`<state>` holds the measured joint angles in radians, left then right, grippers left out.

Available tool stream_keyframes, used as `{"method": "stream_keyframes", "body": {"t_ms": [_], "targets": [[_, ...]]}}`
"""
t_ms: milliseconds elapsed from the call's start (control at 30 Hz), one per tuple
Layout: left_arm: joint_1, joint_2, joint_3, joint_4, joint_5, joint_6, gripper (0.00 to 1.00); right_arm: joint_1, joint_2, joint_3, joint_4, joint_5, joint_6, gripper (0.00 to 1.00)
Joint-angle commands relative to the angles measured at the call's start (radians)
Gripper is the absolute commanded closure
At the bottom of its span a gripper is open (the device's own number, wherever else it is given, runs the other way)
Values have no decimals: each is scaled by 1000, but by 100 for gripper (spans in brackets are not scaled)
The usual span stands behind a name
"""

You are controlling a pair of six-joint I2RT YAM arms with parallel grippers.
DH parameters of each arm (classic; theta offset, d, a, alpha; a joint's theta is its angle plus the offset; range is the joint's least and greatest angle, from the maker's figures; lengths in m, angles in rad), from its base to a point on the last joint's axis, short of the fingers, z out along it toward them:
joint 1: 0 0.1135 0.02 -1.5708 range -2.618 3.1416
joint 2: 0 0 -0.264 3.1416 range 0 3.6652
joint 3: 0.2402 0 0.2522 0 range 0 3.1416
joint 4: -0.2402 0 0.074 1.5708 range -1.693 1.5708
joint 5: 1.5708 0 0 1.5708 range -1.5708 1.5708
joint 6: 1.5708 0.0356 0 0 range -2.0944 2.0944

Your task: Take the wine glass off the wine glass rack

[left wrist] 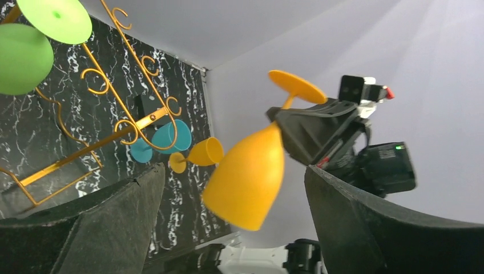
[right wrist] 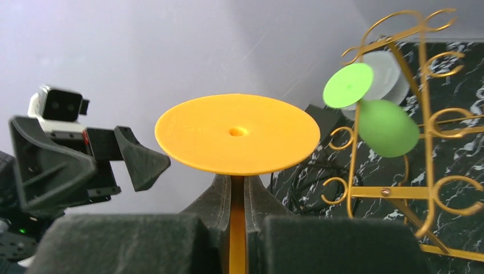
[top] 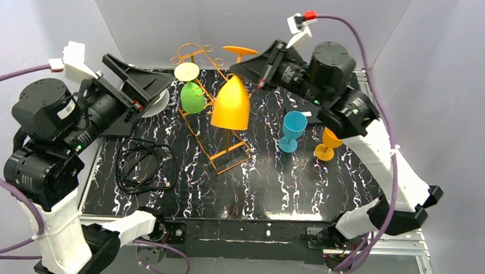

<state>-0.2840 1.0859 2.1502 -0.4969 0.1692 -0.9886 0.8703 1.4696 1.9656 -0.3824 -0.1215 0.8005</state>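
One orange glass (top: 231, 104), upside down, hangs from the right claw (top: 263, 65), stem pinched; rack (top: 218, 149) just beside the claw, seemingly clear. Left claw (top: 151, 88) wide, empty. Next, likely: carry away, lower to bench (top: 275, 181).

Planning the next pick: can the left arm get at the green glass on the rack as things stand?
Probably yes. The left end effector is open beside the rack, the green glass hangs on that side with nothing seen between, and the right end effector holds the orange glass apart.
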Motion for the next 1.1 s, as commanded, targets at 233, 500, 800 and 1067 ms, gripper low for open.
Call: {"method": "stream_keyframes", "body": {"t_ms": [233,500,800,1067], "targets": [[5,115,28,75,225,255,12,-140,-276,-198,-110,330,208,99],[-8,201,21,150,307,223,18,-243,-434,-360,-219,431,358,99],[-200,299,41,192,266,303,19,-370,-458,-356,-391,396,484,99],[-304,383,59,266,271,321,19,-522,-466,-364,-385,268,683,99]]}}
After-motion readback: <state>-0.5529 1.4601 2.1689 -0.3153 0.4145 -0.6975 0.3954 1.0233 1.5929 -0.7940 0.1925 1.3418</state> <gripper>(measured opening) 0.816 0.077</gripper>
